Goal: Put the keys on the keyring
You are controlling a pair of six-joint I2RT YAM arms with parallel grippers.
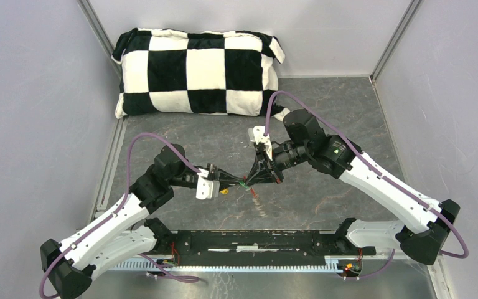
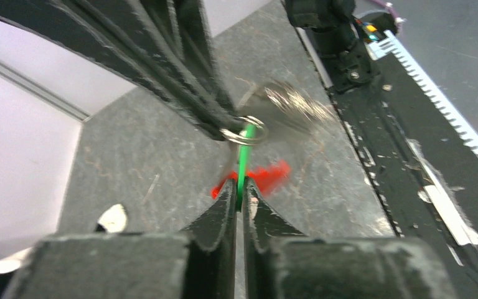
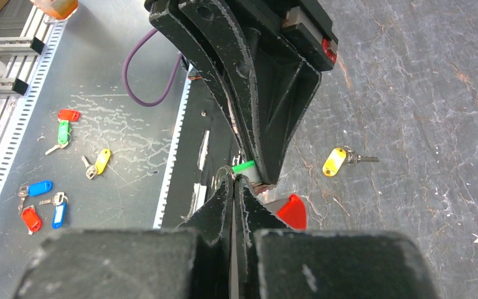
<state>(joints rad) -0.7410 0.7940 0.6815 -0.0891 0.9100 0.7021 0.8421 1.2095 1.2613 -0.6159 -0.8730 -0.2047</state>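
Over the middle of the table my two grippers meet tip to tip. The left gripper [image 2: 239, 187] is shut on the green key [image 2: 244, 152], edge-on between its fingers. The key's far end sits at the small metal ring [image 2: 244, 129] of the keyring. My right gripper [image 3: 233, 180] is shut on that ring [image 3: 223, 172], with the green key [image 3: 244, 167] just beyond its tips. A key with a red tag [image 2: 267, 177] hangs blurred below. The yellow key [image 3: 336, 161] lies on the table, free, under the left gripper [image 1: 235, 182] in the top view.
A black-and-white checkered pillow [image 1: 199, 71] lies against the back wall. A black rail [image 1: 255, 240] runs along the near edge between the arm bases. Several spare coloured keys [image 3: 62, 134] lie on the lower surface beyond that edge.
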